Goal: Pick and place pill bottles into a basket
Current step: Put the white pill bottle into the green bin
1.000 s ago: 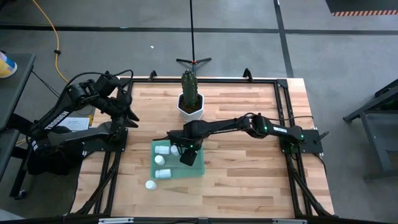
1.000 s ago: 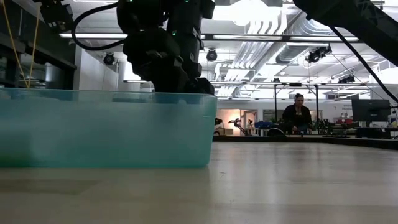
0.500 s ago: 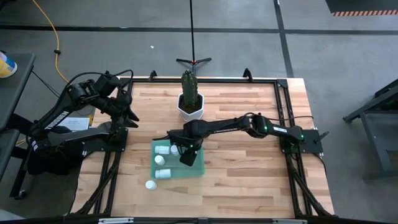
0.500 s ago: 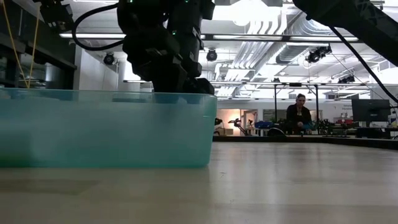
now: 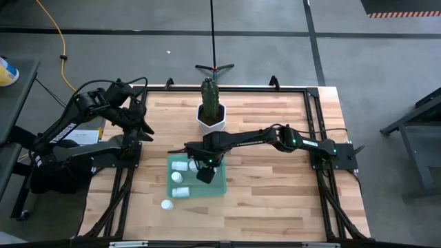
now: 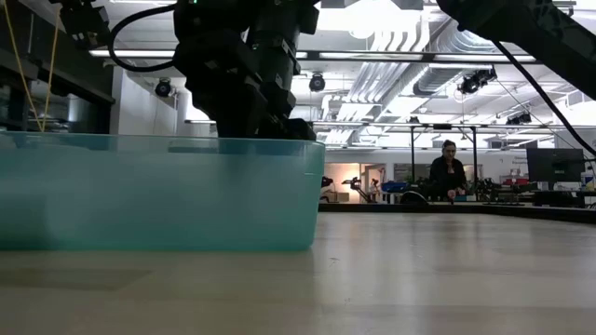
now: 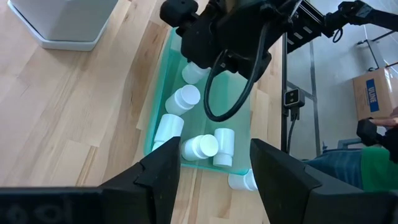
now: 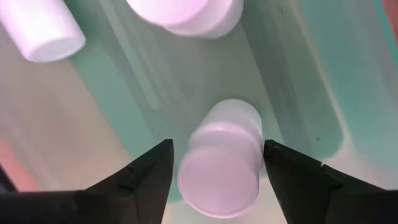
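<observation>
On the left we see the left gripper [image 5: 142, 124] raised beside the bench [image 5: 275, 172], jaws spread and empty, while the right gripper [image 8: 214, 163] hangs over the basket [image 5: 219, 187], jaws wide around a pill bottle [image 8: 221, 158] lying inside.

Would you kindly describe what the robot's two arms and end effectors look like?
Both arms are black, jointed, with exposed black cables looping along them. The right arm carries small green indicator lights. The left end effector and right end effector each have two dark, wedge-shaped fingers.
</observation>
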Tool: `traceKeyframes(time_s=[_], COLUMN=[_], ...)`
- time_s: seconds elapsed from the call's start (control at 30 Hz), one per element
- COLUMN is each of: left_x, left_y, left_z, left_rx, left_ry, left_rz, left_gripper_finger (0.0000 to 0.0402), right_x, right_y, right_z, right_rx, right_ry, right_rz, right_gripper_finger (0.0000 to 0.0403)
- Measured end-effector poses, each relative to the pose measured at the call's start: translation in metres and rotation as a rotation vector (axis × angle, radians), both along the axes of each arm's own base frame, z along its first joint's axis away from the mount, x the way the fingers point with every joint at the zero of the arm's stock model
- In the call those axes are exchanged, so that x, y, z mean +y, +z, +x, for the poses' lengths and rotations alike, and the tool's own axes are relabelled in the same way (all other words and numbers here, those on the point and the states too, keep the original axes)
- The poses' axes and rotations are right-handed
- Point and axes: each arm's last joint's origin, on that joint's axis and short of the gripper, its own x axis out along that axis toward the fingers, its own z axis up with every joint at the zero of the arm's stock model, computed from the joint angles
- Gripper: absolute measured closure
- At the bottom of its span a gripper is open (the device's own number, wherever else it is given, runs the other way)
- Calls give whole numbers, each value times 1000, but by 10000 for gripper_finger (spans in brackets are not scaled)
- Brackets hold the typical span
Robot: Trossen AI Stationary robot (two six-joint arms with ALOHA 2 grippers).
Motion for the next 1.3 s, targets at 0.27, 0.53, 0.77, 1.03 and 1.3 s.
traceKeyframes(time_s=[0.27,0.53,0.77,1.03,1.3], left_x=[0,0,0,0,0], left_y=[0,0,0,0,0], left_z=[0,0,0,0,0], left_rx=[0,-1,-1,0,0], left_ry=[0,0,0,1,1], left_rz=[0,1,1,1,0], left_gripper_finger=[177,177,177,177,177], right_x=[-11,-22,-22,-24,-26], right_y=[1,2,5,7,13], right_z=[4,6,15,21,20], right_rx=[-26,-40,-137,-216,-213], right_ry=[-49,-57,-46,-46,-41], right_rz=[60,122,112,88,53], right_gripper_finger=[127,110,110,110,110])
